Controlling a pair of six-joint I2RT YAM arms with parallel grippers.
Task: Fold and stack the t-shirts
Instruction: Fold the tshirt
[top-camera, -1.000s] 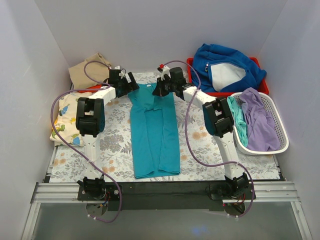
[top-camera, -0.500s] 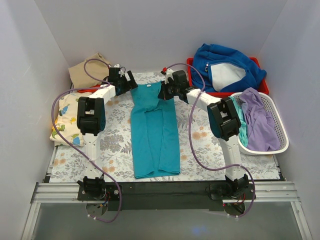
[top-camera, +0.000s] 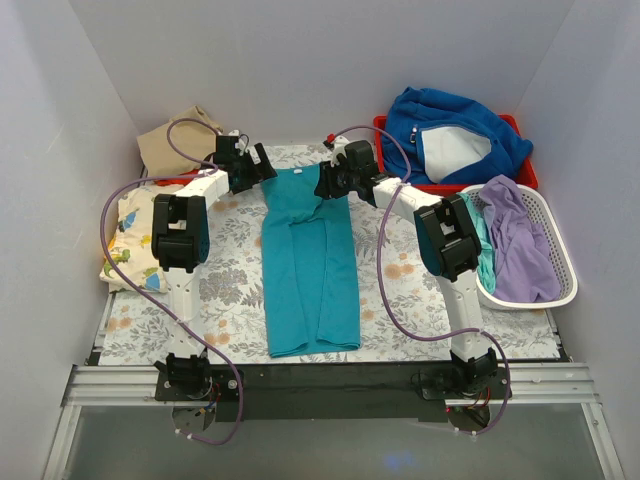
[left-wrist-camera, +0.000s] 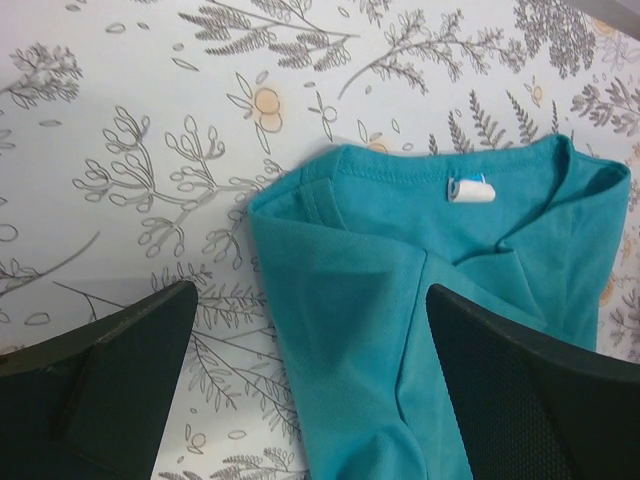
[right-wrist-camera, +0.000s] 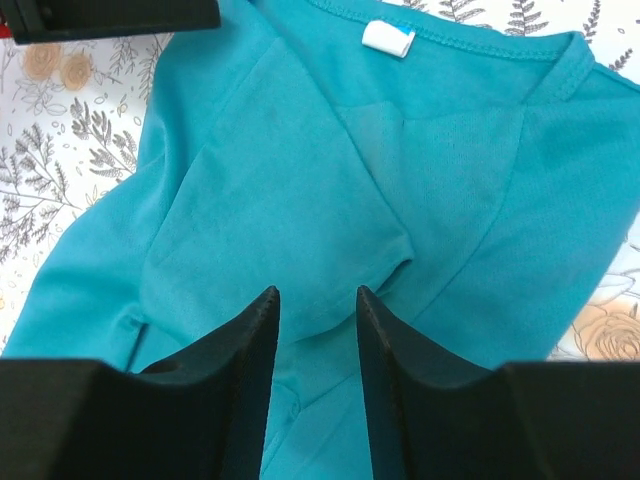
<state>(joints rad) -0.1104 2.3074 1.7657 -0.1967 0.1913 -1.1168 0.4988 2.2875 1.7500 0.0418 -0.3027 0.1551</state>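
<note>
right gripper (right-wrist-camera: 316, 296) just released, jaws apart | teal t-shirt (right-wrist-camera: 280, 190) beneath lay narrowed, seemingly ready for cross-fold | left gripper (left-wrist-camera: 310, 292) was wide open

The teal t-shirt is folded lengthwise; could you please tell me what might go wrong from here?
The right gripper sits low, slightly open, over the folded-in sleeve of the t-shirt; pulling away could drag it and undo the fold. The left gripper, wide open, straddles the shoulder corner; closing there might pinch only the top layer and bunch it.
</note>
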